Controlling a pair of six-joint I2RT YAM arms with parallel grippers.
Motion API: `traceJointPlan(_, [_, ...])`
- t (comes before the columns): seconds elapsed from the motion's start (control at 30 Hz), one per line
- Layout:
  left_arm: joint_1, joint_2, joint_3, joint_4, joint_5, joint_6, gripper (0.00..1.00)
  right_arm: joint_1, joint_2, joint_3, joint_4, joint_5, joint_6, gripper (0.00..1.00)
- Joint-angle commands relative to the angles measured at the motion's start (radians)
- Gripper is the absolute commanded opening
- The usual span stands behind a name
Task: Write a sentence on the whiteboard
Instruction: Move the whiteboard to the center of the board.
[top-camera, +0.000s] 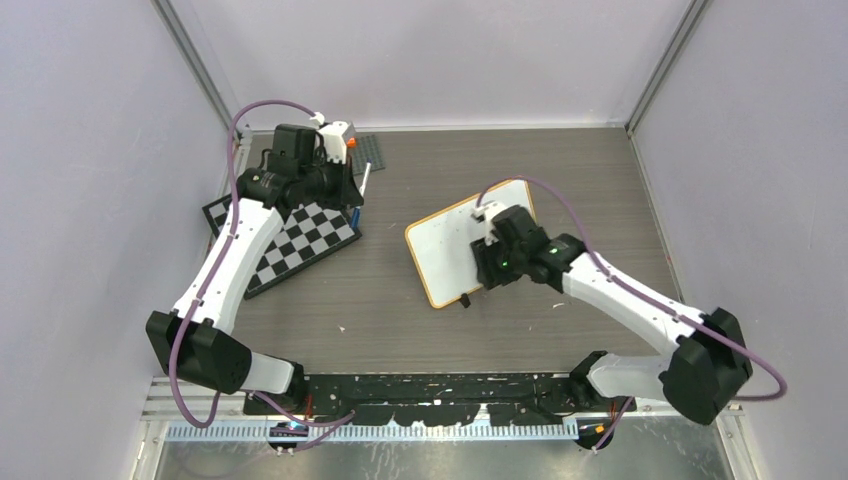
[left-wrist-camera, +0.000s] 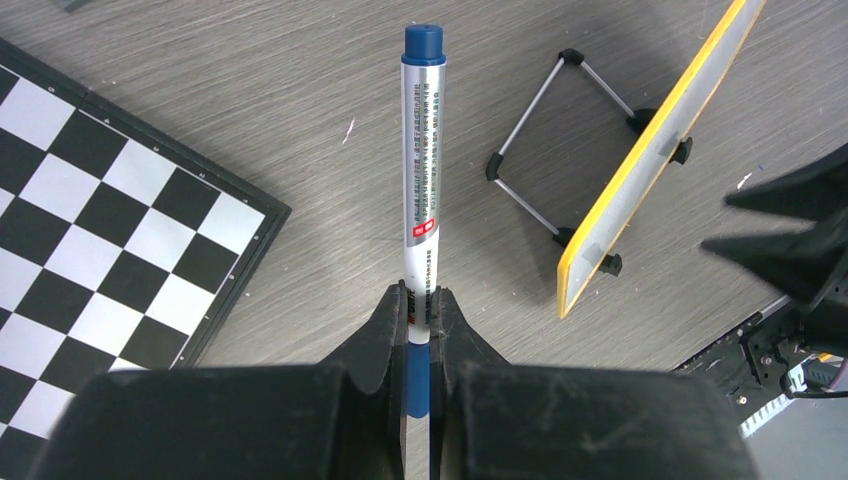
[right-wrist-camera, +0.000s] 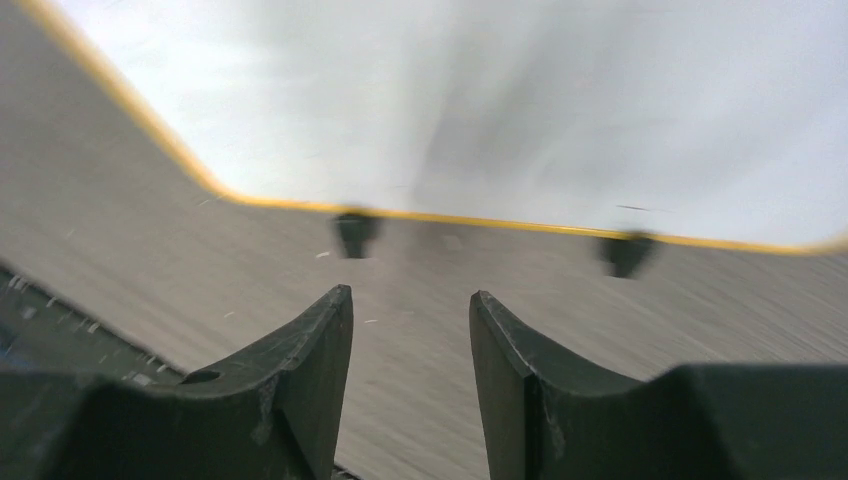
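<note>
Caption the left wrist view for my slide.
Left gripper shut on a blue marker, checkered board to one side, whiteboard opposite.

Glossy whiteboard (top-camera: 447, 250) lies on matt wood-grain table (top-camera: 560, 180); marker (left-wrist-camera: 422, 170) looks shiny plastic.

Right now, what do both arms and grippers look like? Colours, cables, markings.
The left arm and right arm have white links with chunky black joints. A purple cable loops along each. The left gripper and right gripper have matte black, wedge-shaped fingers. A small green light glows on the right wrist.
</note>
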Motion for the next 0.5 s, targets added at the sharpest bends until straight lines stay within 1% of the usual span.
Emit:
traceJointPlan(0.0, [0.006,-0.023,0.044,0.004,0.002,-0.005,0.0,-0.142,-0.11,-0.005,-0.05,0.113,-0.088,0.51])
traceJointPlan(0.13, [0.006,-0.013,0.049,0.008,0.009,-0.008,0.0,-0.218,-0.122,-0.046,-0.015,0.127,-0.082,0.51])
traceJointPlan(0.27, [0.006,-0.005,0.054,0.007,0.012,-0.008,0.0,-0.293,-0.059,-0.061,0.016,0.085,-0.098,0.51])
traceJointPlan(0.4, [0.006,-0.009,0.051,0.012,0.014,-0.01,0.0,-0.316,-0.018,-0.076,0.072,0.084,-0.153,0.51])
traceJointPlan(0.47, [0.006,-0.009,0.05,0.013,0.015,-0.009,0.0,-0.315,-0.013,-0.089,0.104,0.052,-0.159,0.51])
